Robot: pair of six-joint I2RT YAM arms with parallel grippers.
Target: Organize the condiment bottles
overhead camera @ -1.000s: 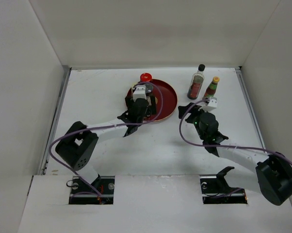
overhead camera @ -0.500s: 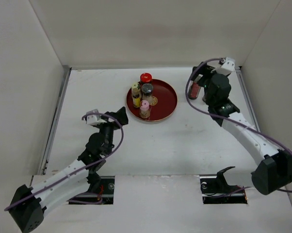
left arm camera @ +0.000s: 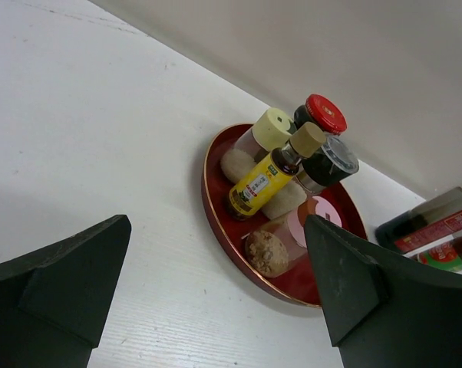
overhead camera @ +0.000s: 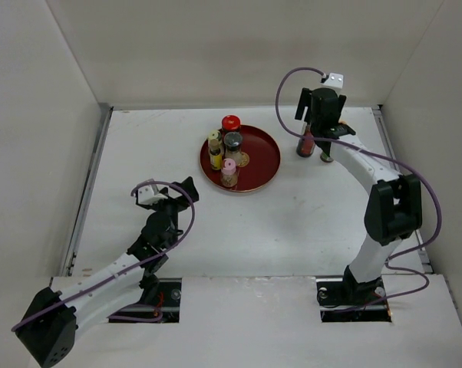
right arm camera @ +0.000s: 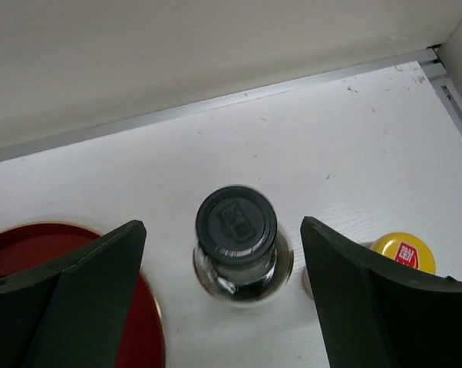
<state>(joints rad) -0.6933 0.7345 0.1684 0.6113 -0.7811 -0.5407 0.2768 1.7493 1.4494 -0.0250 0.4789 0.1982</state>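
Observation:
Several condiment bottles stand on the round dark-red plate [overhead camera: 265, 153]: a red-capped one [overhead camera: 230, 122], a grey-capped one [overhead camera: 232, 141], a yellow-labelled one [left arm camera: 263, 178], a pale-yellow-capped shaker [left arm camera: 275, 128] and a pink-capped one [overhead camera: 229, 169]. To the plate's right stands the tall glass bottle with a black cap [right arm camera: 236, 222], and a yellow-capped bottle [right arm camera: 402, 252] is beside it. My right gripper [right arm camera: 223, 222] hovers open above the black cap, one jaw on each side and not touching it. My left gripper [overhead camera: 181, 190] is open and empty, on the near-left side of the plate [left arm camera: 212, 203].
White walls close in the table on the left, back and right. A metal strip runs along the back wall's foot [right arm camera: 216, 103], just behind the tall bottle. My right arm [overhead camera: 361, 165] stretches along the right side to the back.
My left gripper has drawn back from the plate toward the near left. My right arm swung to the back, over the black-capped bottle, and its jaws opened wider.

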